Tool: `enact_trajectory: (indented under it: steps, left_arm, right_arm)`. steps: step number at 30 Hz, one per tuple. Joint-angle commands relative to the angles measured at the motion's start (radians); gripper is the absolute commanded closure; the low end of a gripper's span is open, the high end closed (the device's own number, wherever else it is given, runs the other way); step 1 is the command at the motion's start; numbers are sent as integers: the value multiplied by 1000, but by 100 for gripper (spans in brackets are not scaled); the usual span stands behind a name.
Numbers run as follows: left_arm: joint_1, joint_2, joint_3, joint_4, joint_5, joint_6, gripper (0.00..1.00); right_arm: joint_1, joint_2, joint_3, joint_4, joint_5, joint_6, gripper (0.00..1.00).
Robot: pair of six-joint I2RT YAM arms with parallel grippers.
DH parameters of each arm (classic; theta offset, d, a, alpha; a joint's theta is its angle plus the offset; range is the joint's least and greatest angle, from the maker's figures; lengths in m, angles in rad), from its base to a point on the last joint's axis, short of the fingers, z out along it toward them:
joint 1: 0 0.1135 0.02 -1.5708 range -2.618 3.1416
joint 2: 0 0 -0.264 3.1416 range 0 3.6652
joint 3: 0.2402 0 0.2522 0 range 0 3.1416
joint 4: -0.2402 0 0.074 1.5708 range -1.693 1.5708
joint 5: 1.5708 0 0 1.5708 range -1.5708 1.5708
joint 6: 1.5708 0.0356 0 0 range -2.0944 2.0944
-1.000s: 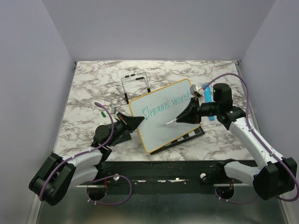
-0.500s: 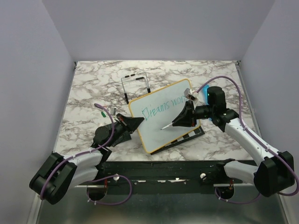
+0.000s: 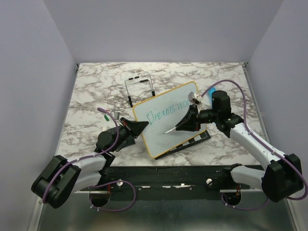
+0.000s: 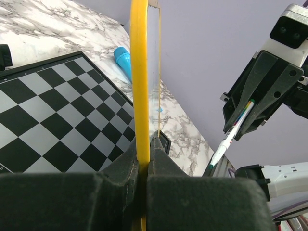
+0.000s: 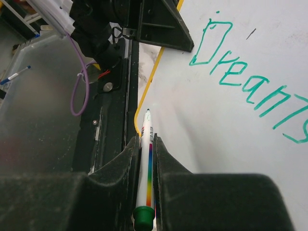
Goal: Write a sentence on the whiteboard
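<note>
The whiteboard (image 3: 161, 137) with its yellow frame (image 4: 139, 86) stands tilted, and my left gripper (image 3: 139, 126) is shut on its left edge. The frame sits pinched between that gripper's (image 4: 144, 144) jaws. In teal-green, the sentence (image 3: 166, 111) reads "Dreams wo" before my right arm hides the rest; "Dreams" (image 5: 245, 82) shows in the right wrist view. My right gripper (image 3: 185, 124) is shut on a white marker (image 5: 146, 159) with a rainbow stripe. The marker's tip (image 3: 166, 132) hangs over the board's lower left part, a little off its face (image 4: 231, 137).
A black-and-white chessboard (image 4: 57, 115) lies under the whiteboard, its corner showing at the right (image 3: 195, 139). A silver wire stand (image 3: 139, 89) is behind the board. A blue tube (image 4: 122, 61) lies at the back right, and a small green cap (image 3: 105, 117) lies left of my left arm.
My right gripper has carried the marker leftward across the board, now covering more of the second word. The left gripper and the board have stayed put.
</note>
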Motion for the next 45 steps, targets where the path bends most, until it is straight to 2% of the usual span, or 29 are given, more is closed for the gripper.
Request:
enact_trajectory:
  steps: [1, 8, 16, 22, 30, 45]
  left_arm:
    - [-7, -31, -7, -9, 13, 103, 100]
    - [-7, -76, 0, -75, 7, 115, 100]
    - [-7, -97, 2, -96, 8, 126, 100]
    - [-8, -119, -12, -95, 2, 121, 100]
    - [-8, -154, -9, -133, -7, 133, 100]
    - [-10, -182, -11, -179, -12, 132, 100]
  right_arm:
    - [37, 10, 2, 37, 45, -57, 99]
    - [82, 61, 92, -55, 74, -238, 99]
    - [142, 78, 36, 35, 77, -156, 99]
    - [143, 79, 40, 37, 93, -153, 99]
    - [143, 59, 66, -60, 107, -233, 99]
    - [123, 35, 91, -101, 110, -233, 99]
